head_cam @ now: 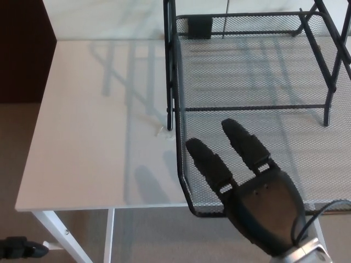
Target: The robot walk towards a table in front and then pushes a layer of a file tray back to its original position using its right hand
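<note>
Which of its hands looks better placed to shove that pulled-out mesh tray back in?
The right hand. It is over the near front edge of the mesh tray, fingers spread and pointing inward. The left hand shows only at the bottom-left corner.

White table [88,137] across the middle, near edge on white legs [60,233]. Beige floor [16,142] to the left and below. Dark brown wall or cabinet [22,49] at far left. Pale surface [104,16] beyond the far edge. Striped grey shadows [129,76] over the tabletop, bright light from above.
</note>
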Robot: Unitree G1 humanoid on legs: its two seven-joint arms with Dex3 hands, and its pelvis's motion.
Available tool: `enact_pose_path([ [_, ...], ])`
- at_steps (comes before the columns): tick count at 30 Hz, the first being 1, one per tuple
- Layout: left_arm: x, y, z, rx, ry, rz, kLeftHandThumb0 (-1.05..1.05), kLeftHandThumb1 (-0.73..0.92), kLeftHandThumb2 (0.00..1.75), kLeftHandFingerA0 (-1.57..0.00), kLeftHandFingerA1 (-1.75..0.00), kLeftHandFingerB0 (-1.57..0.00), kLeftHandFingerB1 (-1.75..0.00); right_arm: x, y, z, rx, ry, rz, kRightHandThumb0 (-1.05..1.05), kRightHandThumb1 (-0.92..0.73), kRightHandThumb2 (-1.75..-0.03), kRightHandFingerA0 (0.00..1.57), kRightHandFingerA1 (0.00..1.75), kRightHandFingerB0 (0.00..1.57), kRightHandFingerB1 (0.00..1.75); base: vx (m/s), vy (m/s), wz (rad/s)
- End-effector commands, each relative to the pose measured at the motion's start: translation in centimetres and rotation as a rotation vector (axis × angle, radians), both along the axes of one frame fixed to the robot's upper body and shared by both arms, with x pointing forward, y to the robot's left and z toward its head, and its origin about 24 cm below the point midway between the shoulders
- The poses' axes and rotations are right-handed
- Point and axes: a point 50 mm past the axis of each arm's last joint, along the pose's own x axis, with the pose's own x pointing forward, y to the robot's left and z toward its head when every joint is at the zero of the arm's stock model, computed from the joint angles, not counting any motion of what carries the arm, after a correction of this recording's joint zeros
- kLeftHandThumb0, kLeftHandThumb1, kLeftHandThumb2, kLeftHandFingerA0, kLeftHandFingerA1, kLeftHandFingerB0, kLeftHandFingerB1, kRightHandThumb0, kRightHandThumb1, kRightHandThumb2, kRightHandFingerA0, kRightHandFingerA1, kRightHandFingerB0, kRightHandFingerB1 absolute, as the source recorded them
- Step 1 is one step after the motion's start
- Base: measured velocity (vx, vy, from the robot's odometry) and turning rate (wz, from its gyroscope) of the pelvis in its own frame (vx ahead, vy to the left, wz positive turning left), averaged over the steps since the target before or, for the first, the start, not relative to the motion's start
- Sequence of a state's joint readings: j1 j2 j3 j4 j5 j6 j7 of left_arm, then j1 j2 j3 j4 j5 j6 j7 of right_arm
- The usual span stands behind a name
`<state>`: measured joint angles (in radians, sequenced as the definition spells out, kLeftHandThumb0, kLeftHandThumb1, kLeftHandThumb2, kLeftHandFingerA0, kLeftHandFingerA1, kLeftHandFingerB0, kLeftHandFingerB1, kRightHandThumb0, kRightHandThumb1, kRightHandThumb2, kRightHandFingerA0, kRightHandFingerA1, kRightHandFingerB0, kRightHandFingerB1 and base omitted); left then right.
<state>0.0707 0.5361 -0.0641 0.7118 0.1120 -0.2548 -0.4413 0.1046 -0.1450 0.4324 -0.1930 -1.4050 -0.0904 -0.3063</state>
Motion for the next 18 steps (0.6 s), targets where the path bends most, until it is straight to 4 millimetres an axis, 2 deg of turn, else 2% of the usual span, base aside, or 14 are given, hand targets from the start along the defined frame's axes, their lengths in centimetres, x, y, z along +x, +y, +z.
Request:
enact_pose_path([
  [1,-0.2,0.7,0.3,0.022,0.031,0.004,-0.52,0.50,0.78,-0.59,-0.53,-0.41,-0.46,1.0,-0.4,0.3,-0.004,0.006,-0.043,-0.09,-0.15,-0.56,0.00,0.06,0.02,0.19,0.00,0.000,0.00],
  [5,-0.2,0.6,0.2,0.014,0.031,0.013,-0.52,0.49,0.77,-0.59,-0.53,-0.41,-0.46,1.8,-0.4,0.6,-0.022,0.001,-0.048,-0.10,-0.15,-0.57,0.00,0.11,0.02,0.24,0.00,0.000,0.00],
  [6,-0.2,0.6,0.2,0.016,0.030,0.013,-0.52,0.49,0.77,-0.60,-0.53,-0.41,-0.46,1.9,-0.4,0.6,-0.027,-0.001,-0.048,-0.12,-0.22,-0.47,0.00,0.14,0.02,0.23,0.00,0.000,0.00],
  [12,-0.2,0.6,0.2,0.016,0.028,0.011,-0.52,0.49,0.77,-0.62,-0.54,-0.43,-0.47,3.1,0.0,0.9,-0.068,-0.020,-0.053,-0.15,-0.22,-0.51,0.00,0.11,0.00,0.20,0.00,0.000,0.00],
  [13,-0.2,0.6,0.2,0.012,0.029,0.009,-0.52,0.49,0.78,-0.61,-0.53,-0.41,-0.46,3.6,0.0,0.8,-0.073,-0.027,-0.054,-0.14,-0.16,-0.58,0.00,0.17,0.02,0.25,0.00,0.000,0.00],
  [14,-0.2,0.6,0.2,0.010,0.030,0.007,-0.52,0.49,0.78,-0.60,-0.53,-0.41,-0.46,3.8,0.1,0.8,-0.078,-0.030,-0.056,-0.17,-0.23,-0.48,0.00,0.18,0.03,0.22,0.00,0.000,0.00],
  [15,-0.2,0.6,0.2,0.009,0.032,0.007,-0.52,0.49,0.78,-0.60,-0.53,-0.42,-0.46,4.0,0.0,0.7,-0.083,-0.031,-0.058,-0.14,-0.16,-0.58,0.01,0.17,0.03,0.24,0.00,0.000,0.00],
  [17,-0.1,0.6,0.3,0.008,0.031,0.008,-0.52,0.49,0.77,-0.60,-0.53,-0.42,-0.46,4.4,0.1,0.7,-0.088,-0.034,-0.063,-0.14,-0.15,-0.58,0.01,0.18,0.02,0.24,0.00,0.000,0.00],
  [18,-0.1,0.5,0.3,0.012,0.028,0.004,-0.53,0.49,0.78,-0.61,-0.53,-0.42,-0.46,4.7,0.1,0.7,-0.087,-0.032,-0.066,-0.16,-0.21,-0.47,0.00,0.23,0.03,0.22,0.00,0.000,0.00],
])
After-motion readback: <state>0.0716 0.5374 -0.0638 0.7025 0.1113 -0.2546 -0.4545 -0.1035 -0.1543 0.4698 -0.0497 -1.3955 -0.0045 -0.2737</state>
